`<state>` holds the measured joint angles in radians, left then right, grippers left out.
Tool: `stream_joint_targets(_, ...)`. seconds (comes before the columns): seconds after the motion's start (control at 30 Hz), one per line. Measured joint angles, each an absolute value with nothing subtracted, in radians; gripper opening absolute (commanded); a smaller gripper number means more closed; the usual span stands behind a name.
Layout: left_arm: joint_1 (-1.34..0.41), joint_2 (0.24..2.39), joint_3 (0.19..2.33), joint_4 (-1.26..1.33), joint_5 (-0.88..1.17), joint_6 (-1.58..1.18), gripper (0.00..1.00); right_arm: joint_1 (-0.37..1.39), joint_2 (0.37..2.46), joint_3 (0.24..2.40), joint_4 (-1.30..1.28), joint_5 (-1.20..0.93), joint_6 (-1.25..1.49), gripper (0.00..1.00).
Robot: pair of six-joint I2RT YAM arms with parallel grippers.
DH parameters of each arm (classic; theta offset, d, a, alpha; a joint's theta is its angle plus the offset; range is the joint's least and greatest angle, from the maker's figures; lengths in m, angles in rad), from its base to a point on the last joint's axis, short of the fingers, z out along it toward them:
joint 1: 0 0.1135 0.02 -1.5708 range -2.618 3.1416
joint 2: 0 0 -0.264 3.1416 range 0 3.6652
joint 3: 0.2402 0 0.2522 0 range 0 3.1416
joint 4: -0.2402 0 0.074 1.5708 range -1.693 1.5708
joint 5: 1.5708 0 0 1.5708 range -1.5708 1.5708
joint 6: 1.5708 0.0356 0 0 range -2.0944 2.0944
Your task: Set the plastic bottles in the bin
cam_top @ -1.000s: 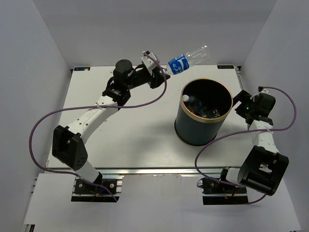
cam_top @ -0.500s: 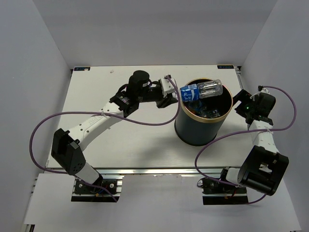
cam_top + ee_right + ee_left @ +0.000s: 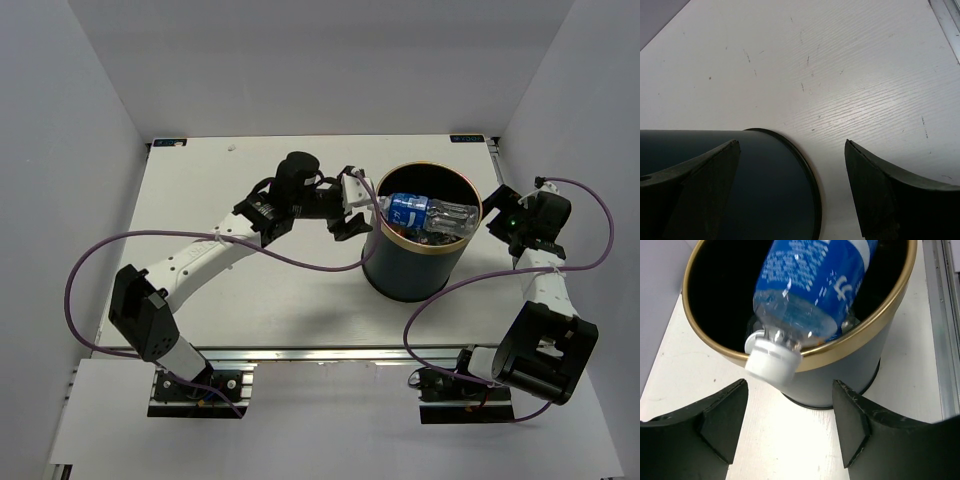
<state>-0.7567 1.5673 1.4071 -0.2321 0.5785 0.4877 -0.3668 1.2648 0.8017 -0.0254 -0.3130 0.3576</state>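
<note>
Though other bottles (image 3: 441, 236) under it were hard to make out, the bottle (image 3: 425, 211) lay across the bin's (image 3: 400, 275) mouth, cap toward the released left gripper (image 3: 352, 206); the right gripper (image 3: 498, 216) gaped empty.

Between the wide-apart fingers (image 3: 875, 190) show the bin's (image 3: 765, 190) dark wall and the scratched white table (image 3: 840, 75).

The whole table (image 3: 250, 290) is taken in from above and behind by the fixed camera, which is tilted downward and set well back. The bin (image 3: 400, 270) is looked into from close by at the left wrist. Its dark wall is seen closer still from the right wrist. The bin is shared by all three views.
</note>
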Motion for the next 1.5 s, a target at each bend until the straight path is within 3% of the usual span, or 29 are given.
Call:
stream_joint_targets(0.33,-0.756,1.597,1.464,-0.23,0.578,0.431,0.69,-0.379,1.323,0.842,-0.019,-0.325,0.358,0.89)
stream_joint_targets(0.47,-0.756,1.612,1.49,-0.196,0.575,0.377,0.77,-0.379,1.324,0.842,-0.019,-0.325,0.358,0.89)
stream_joint_targets(0.5,-0.756,1.612,1.49,-0.188,0.575,0.37,0.82,-0.379,1.324,0.842,-0.019,-0.326,0.357,0.89)
stream_joint_targets(0.53,-0.756,1.612,1.49,-0.179,0.576,0.363,0.97,-0.379,1.325,0.843,-0.019,-0.328,0.356,0.89)
stream_joint_targets(0.73,-0.756,1.585,1.428,-0.081,0.497,0.265,0.98,-0.379,1.371,0.881,-0.011,-0.359,0.356,0.89)
stream_joint_targets(1.07,-0.699,1.438,1.367,0.009,0.07,0.022,0.98,-0.385,1.497,0.959,0.118,-0.492,0.387,0.89)
stream_joint_targets(1.27,-0.522,1.328,1.183,0.086,-0.008,-0.131,0.98,-0.399,1.595,1.028,0.209,-0.686,0.433,0.89)
stream_joint_targets(1.5,-0.439,1.23,0.871,0.121,-0.078,-0.296,0.98,-0.399,1.658,1.064,0.22,-0.842,0.447,0.89)
